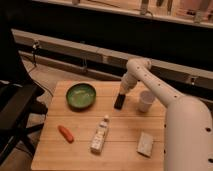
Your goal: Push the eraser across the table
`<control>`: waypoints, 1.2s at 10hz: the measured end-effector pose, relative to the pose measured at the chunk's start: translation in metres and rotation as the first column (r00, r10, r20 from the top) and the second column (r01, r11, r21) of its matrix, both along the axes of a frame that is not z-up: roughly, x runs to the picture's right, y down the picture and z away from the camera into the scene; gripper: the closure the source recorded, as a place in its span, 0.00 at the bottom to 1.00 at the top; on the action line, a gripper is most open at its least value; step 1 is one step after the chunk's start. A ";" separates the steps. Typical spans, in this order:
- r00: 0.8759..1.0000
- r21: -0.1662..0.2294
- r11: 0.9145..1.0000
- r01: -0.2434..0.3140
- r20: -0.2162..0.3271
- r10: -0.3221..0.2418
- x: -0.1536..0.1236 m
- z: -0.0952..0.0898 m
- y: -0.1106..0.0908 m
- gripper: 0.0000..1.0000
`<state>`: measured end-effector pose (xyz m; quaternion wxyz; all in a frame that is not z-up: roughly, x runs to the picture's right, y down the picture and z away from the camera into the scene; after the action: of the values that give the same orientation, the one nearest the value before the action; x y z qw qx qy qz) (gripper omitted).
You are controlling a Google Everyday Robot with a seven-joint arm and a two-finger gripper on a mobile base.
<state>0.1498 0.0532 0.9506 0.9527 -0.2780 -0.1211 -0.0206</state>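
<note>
The eraser [119, 102] is a small black oblong block standing on the light wooden table [80, 150], between the green bowl and the white cup. My gripper [121, 91] hangs from the white arm right above the eraser's top end and seems to touch it. The arm reaches in from the lower right and bends over the table's far edge.
A green bowl [81, 95] sits at the far left. A white cup [145, 101] stands right of the eraser. An orange carrot [65, 133], a white bottle lying flat [99, 136] and a pale beige block [145, 144] lie near the front. A black chair [15, 112] stands left.
</note>
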 end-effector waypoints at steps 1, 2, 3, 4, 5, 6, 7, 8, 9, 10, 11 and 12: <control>1.000 0.001 1.000 -0.008 -0.012 0.008 0.005 0.000 0.006 1.00; 1.000 0.002 1.000 -0.015 -0.019 0.015 0.007 0.000 0.009 1.00; 0.999 -0.002 1.000 -0.023 -0.031 0.023 0.009 0.000 0.012 1.00; 0.999 -0.003 1.000 -0.029 -0.037 0.029 0.010 0.000 0.012 1.00; 0.999 -0.003 1.000 -0.029 -0.037 0.029 0.010 0.000 0.012 1.00; 0.999 -0.004 1.000 -0.029 -0.037 0.028 0.010 0.000 0.012 1.00; 0.999 -0.004 1.000 -0.028 -0.037 0.028 0.010 0.000 0.013 1.00; 0.999 -0.005 1.000 -0.028 -0.037 0.027 0.010 0.000 0.013 1.00; 0.999 -0.005 1.000 -0.027 -0.038 0.027 0.010 -0.001 0.013 1.00; 0.999 -0.005 1.000 -0.027 -0.038 0.027 0.010 -0.001 0.013 1.00; 0.999 -0.005 1.000 -0.027 -0.038 0.027 0.010 -0.001 0.013 1.00; 0.999 -0.005 1.000 -0.027 -0.038 0.027 0.010 -0.001 0.013 1.00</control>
<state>0.1600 0.0657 0.9500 0.9542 -0.2792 -0.1070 -0.0022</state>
